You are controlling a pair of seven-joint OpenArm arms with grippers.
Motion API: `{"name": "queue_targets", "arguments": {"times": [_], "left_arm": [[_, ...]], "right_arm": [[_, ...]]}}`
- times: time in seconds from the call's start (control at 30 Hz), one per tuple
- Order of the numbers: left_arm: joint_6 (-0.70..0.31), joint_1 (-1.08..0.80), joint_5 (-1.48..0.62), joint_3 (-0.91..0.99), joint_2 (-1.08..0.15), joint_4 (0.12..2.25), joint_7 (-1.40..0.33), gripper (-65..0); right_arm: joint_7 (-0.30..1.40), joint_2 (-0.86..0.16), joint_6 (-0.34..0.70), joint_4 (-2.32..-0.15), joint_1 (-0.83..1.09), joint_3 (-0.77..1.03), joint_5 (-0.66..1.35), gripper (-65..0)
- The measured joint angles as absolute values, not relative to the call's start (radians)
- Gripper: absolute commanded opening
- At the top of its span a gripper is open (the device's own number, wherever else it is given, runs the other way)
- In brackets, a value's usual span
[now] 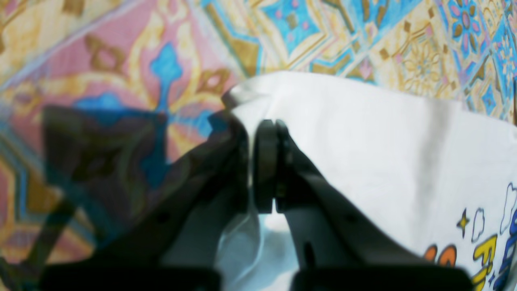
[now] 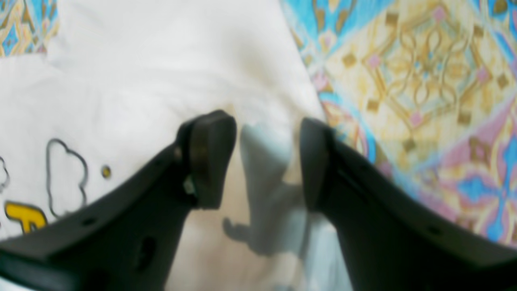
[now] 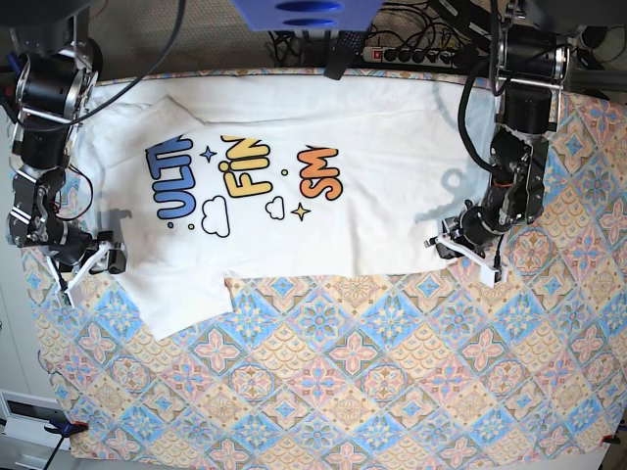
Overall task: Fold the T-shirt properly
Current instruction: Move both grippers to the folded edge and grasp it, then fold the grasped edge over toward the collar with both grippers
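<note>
T-shirt (image 3: 294, 211), one, two end effectors (image 1: 264, 161) (image 2: 266, 159)

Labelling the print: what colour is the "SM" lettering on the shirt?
Orange with a dark outline, on the T-shirt; clearest in the base view.

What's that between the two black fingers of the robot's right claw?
In the right wrist view, the open right gripper has only the white printed cotton T-shirt lying under the gap between its black fingers; nothing is pinched there.
</note>
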State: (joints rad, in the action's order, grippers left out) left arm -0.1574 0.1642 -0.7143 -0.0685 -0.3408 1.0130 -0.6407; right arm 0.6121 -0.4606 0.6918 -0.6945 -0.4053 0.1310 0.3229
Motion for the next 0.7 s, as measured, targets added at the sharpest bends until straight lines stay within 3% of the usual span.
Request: {"name": "queue_targets", "arguments": {"times": [0.33, 0.7], "left_arm": [[-0.157, 0.074, -0.71, -0.027, -0.344, 1.11, -0.654, -65.0], [-0.153, 0.039, -0.706, 0.032, -0.344, 1.139, -0.665, -65.0]], "right_arm": [[0.421, -0.48, 0.692, -0.461, -0.517, -0.034, 0.324, -36.7], [0.227, -0.481, 0.678, -0.281, -0.526, -0.081, 0.323, -36.7]]}}
